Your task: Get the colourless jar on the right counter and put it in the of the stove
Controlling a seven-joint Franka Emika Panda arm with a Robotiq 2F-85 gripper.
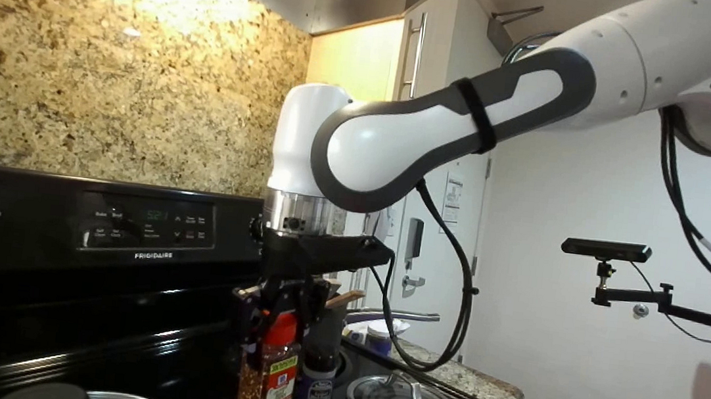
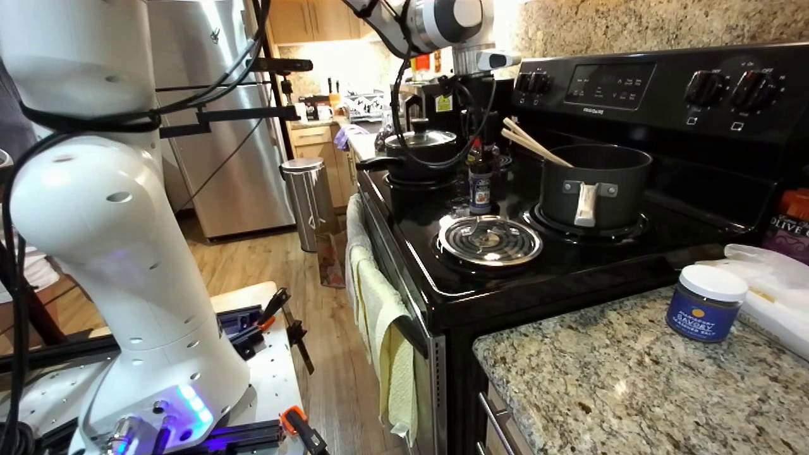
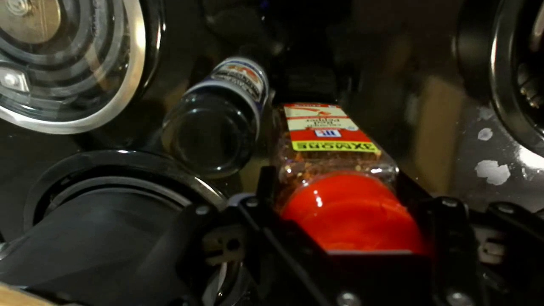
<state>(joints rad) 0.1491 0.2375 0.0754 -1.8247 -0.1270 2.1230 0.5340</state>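
The colourless jar (image 3: 327,127) has a red lid and a red and yellow label with pepper flakes inside. It also shows in an exterior view (image 1: 269,375), upright at the stove's middle, its base out of frame. In another exterior view its red lid (image 2: 475,146) shows behind a dark bottle. My gripper (image 3: 335,178) points down over the lid with a finger against each side of the jar; it appears shut on it. The gripper also shows in an exterior view (image 1: 278,340). The stove (image 2: 562,256) is black with a knobbed back panel. Whether the jar rests on it cannot be seen.
A dark-capped bottle (image 3: 244,78) stands right beside the jar. A dark grey pot (image 2: 597,189) with wooden sticks, a lidded black pan (image 2: 430,151) and a glass lid (image 2: 490,240) sit on burners. A white-lidded blue jar (image 2: 705,306) stands on the granite counter (image 2: 607,379).
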